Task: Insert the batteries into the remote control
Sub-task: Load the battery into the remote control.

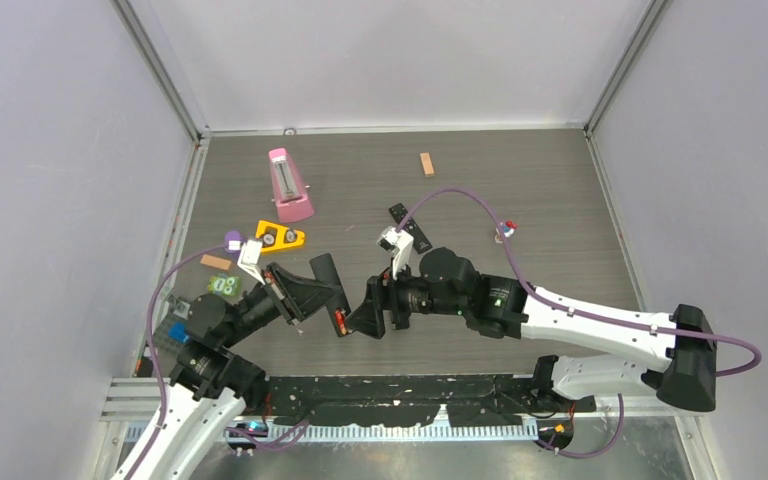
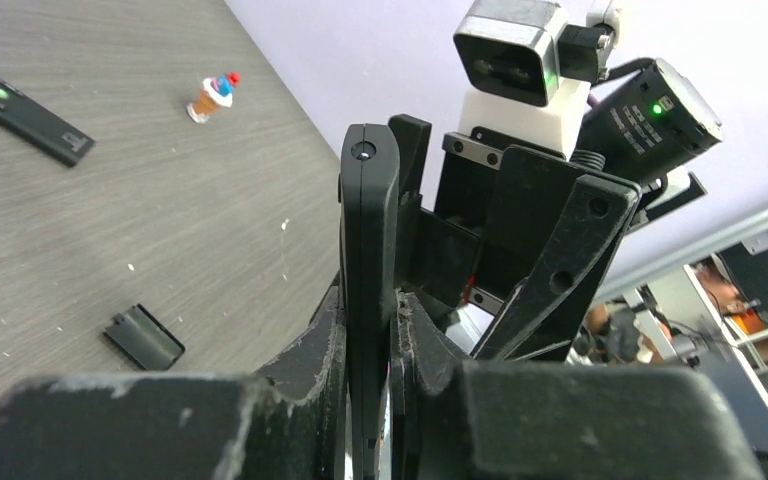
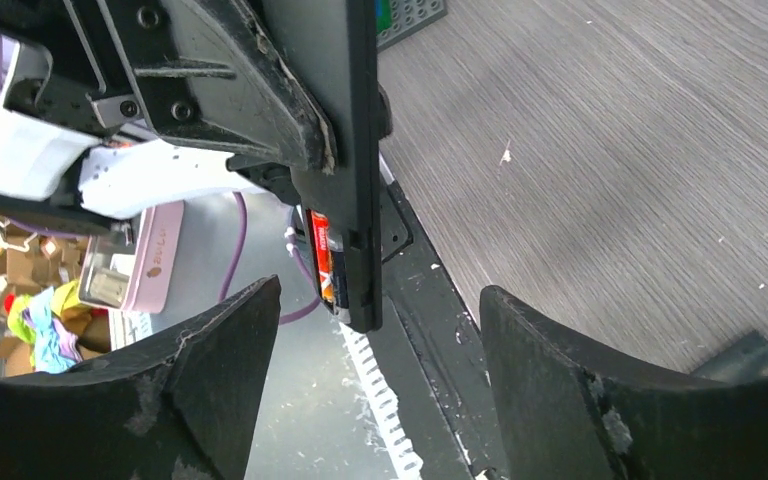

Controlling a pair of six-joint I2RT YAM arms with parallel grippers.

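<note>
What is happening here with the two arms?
The left pincer is shut on a black remote, holding it off the table. A red battery sits in its open compartment. The right pincer stands open just in front of it, holding nothing. The battery cover lies on the table.

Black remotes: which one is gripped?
The slim black plastic remote clamped in the left end effector, red-cased battery showing; the other black remote lies flat on the table.
</note>
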